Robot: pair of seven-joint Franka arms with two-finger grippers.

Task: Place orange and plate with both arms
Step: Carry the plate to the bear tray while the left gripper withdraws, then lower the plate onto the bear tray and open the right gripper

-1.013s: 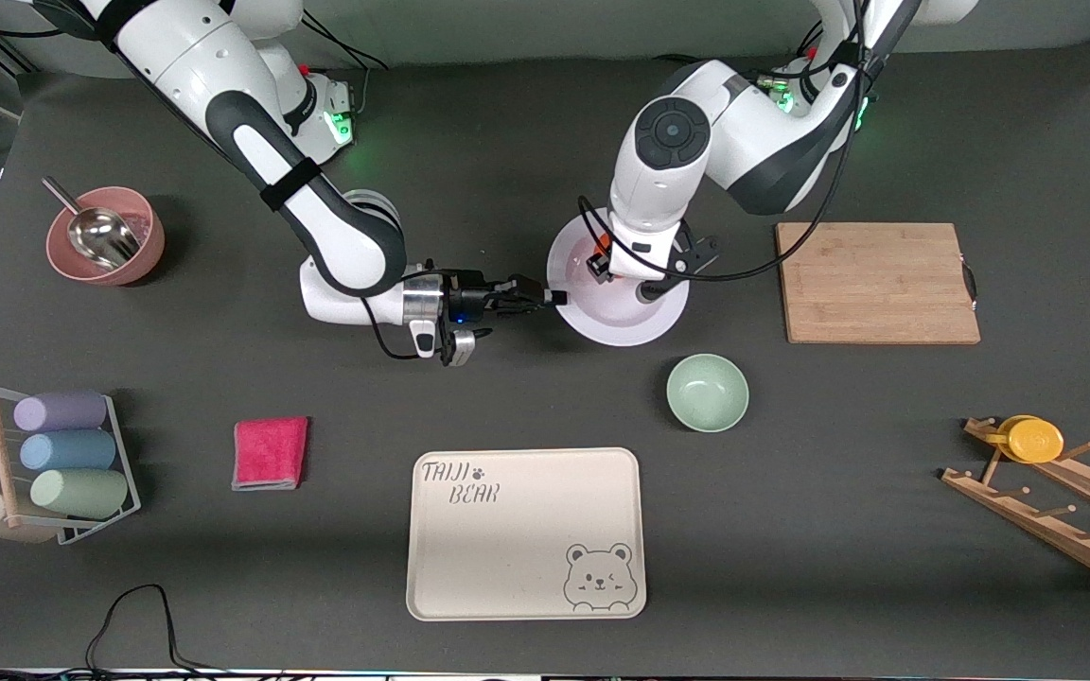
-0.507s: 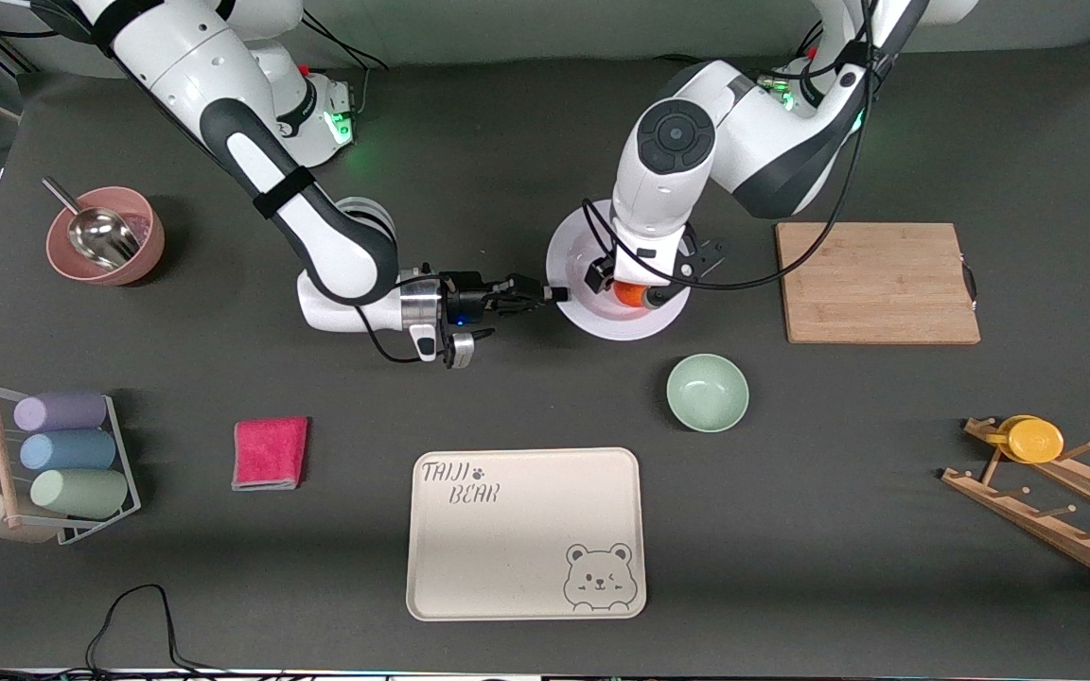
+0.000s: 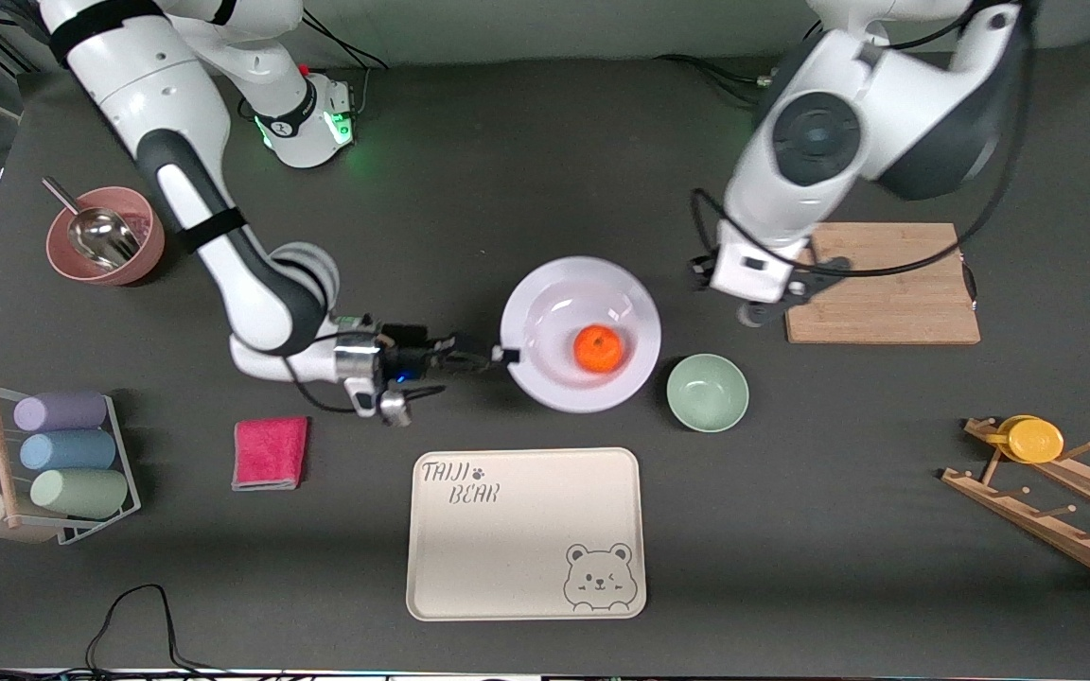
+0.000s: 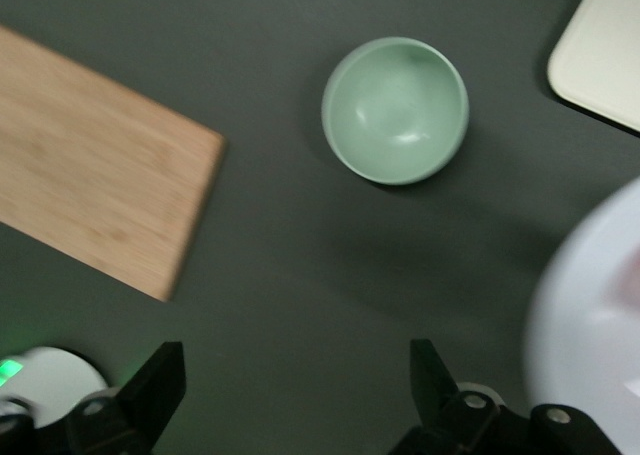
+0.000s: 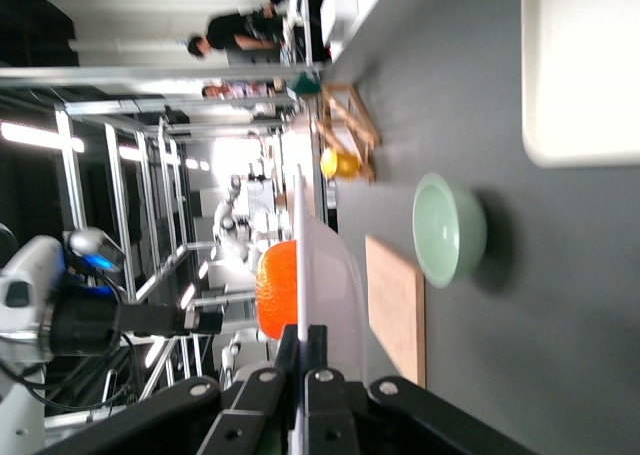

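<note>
The pale plate (image 3: 554,293) hangs well above the table between the green bowl and my right arm, with the orange (image 3: 598,348) resting in its middle. My right gripper (image 3: 504,356) is shut on the plate's rim at the side toward the right arm's end. In the right wrist view the plate (image 5: 322,265) shows edge-on, clamped by the right gripper (image 5: 303,347), with the orange (image 5: 277,290) on it. My left gripper (image 3: 761,288) is raised over the table beside the cutting board. In the left wrist view the left gripper (image 4: 295,395) stands open and holds nothing.
A mint green bowl (image 3: 707,392) sits close beside the plate. The bamboo cutting board (image 3: 876,282) lies toward the left arm's end. A cream bear tray (image 3: 526,532) is nearer the camera. There are also a pink cloth (image 3: 270,453), a pink bowl with a scoop (image 3: 106,236), a cup rack (image 3: 58,463) and a wooden rack with a yellow dish (image 3: 1035,440).
The left gripper opened, left the orange on the plate, then rose away toward the cutting board. The right gripper carried the plate with the orange toward the front camera.
</note>
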